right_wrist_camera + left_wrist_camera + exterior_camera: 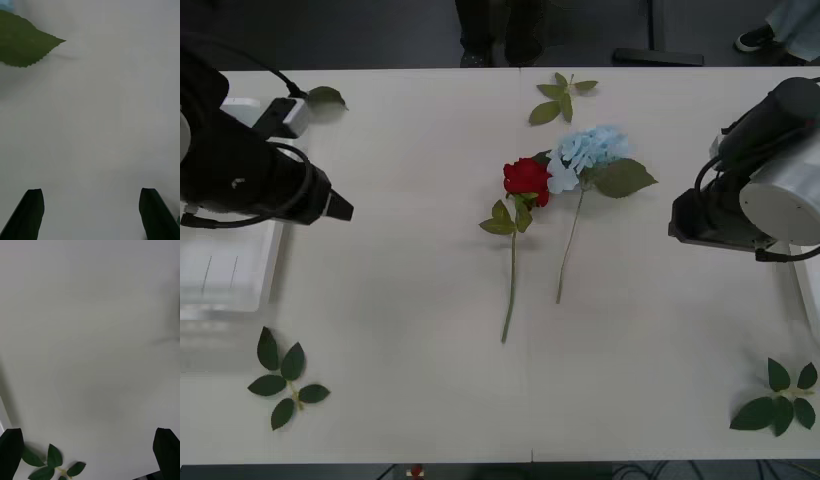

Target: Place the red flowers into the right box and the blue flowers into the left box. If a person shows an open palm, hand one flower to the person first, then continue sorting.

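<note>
One red flower [527,180] lies at the table's middle, its stem running toward the near edge. Touching its right side is a blue flower [588,150] with a large leaf [623,178]. The left box [220,272] sits at the table's left edge, partly under my left arm [250,170]. A sliver of the right box [812,290] shows at the right edge behind my right arm [745,200]. My left gripper [88,433] is open over bare table. My right gripper [92,191] is also open, right of the blue flower, with a green leaf [26,41] ahead of it.
Loose leaf sprigs lie at the near left [285,375], near right [780,398], back middle [560,97] and back left [325,96]. The near-left sprig [52,465] also shows by my left fingers. Wide bare tabletop surrounds the two flowers.
</note>
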